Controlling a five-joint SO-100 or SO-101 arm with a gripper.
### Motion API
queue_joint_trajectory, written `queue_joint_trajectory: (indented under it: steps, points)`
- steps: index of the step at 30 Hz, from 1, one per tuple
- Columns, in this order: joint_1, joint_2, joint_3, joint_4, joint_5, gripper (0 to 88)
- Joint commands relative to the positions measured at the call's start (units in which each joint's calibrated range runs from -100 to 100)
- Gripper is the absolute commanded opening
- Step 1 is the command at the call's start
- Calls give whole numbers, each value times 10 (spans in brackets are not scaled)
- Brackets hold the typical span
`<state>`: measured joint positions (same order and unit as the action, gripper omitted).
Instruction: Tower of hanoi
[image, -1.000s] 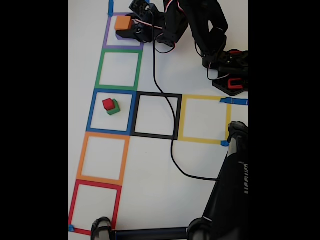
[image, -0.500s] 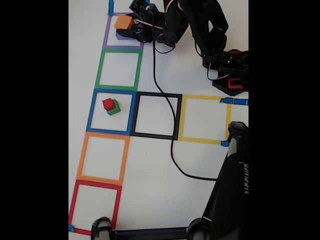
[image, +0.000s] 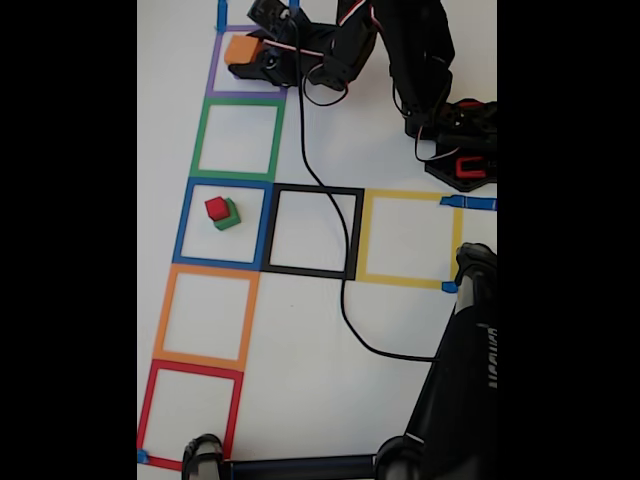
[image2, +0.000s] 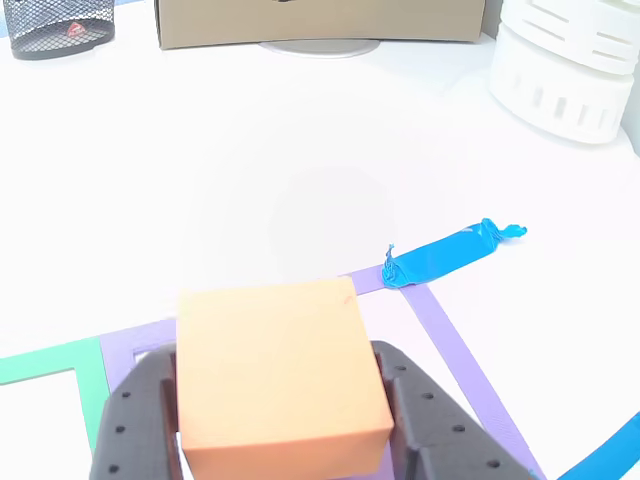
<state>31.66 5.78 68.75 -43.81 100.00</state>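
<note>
1. The work surface is a white table (image: 400, 130) marked with taped square outlines; in the fixed view a column runs from top to bottom: purple square (image: 213, 80), green square (image: 238, 138), blue square (image: 224, 223), orange square (image: 205, 316) and red square (image: 190, 412).
2. A black square (image: 312, 231) sits just right of the blue one, and a yellow square (image: 410, 238) just right of that.
3. The gripper (image2: 280, 425) is closed on an orange cube (image2: 278, 385), one black finger pressed to each side; in the fixed view the cube (image: 241, 49) lies over the purple square at the top of the column.
4. Whether the cube rests on the table or is lifted slightly off it is hard to judge from either camera.
5. In the blue square a small red cube (image: 216, 208) sits on top of a larger green cube (image: 229, 217), the pair well apart from the gripper.
6. A black cable (image: 345, 300) trails from the arm across the black square and down the table.
7. A crumpled strip of blue tape (image2: 450, 253) sticks to the corner of the purple outline in the other view.
8. At the far edge of the table stand a cardboard box (image2: 320, 22), a black mesh basket (image2: 60, 27) and a white slotted cylinder (image2: 565, 65).
9. The arm's base (image: 460, 145), black with red parts, is fixed at the right in the fixed view.
</note>
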Motion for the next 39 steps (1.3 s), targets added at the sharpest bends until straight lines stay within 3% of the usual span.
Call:
queue_joint_trajectory:
  steps: [1,11,21,31,39]
  points:
    - [-11,-163,1,153,0,140]
    - [-61,-451,-197,734,0,138]
    - [-187,-485,-554,1109,0,141]
    - [-257,-528,-615,1243,0,141]
    - [-279,-556,-495,1191,0,140]
